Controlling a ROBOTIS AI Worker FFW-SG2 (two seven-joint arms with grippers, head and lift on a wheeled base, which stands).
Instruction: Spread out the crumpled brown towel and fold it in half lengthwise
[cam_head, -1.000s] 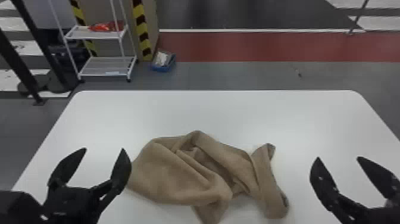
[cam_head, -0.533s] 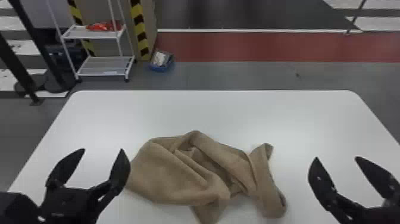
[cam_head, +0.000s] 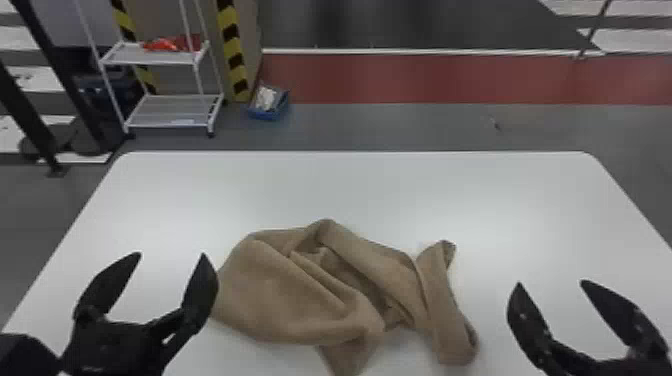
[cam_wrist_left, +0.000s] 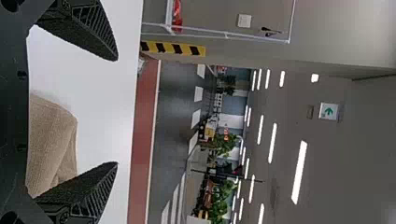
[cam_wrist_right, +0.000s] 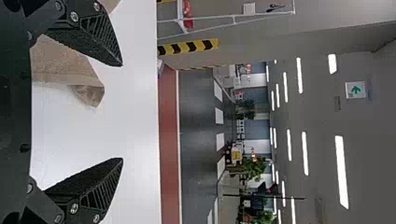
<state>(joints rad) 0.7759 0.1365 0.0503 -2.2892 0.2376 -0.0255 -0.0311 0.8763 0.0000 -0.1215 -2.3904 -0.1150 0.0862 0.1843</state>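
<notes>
grey floor (cam_head: 400, 125), smooth, with a matte red strip (cam_head: 425, 80) across it; a white metal rack (cam_head: 172, 122), two shelves, red stuff (cam_head: 172, 44) on the upper one. blue bin (cam_head: 268, 112) on the floor near a post (cam_head: 231, 45) striped black and yellow.

table (cam_head: 350, 185): white, slightly glossy, straight far edge, rounded far corners. a wide band of bare top runs between cloth and far edge; more of it to the right, between cloth and right gripper (cam_head: 551, 283), and beyond to the slanting side edge.

brown towel (cam_head: 280, 295) near the middle of the table, toward the robot, crumpled. soft matte pile. broad smooth lobe at left, ridges and a hollow in the middle, a narrow doubled strip standing off at right with a curled end. a near flap runs down past the head view's lower border.

left gripper (cam_head: 171, 255) beside the towel's left edge, fingers spread, holding nothing; contact with the cloth, cannot tell. right gripper well apart from the towel's right end, also spread and unladen. wrist views agree: black tapered fingers, ribbed flanks, rough inner faces, a wide gap in each pair.
</notes>
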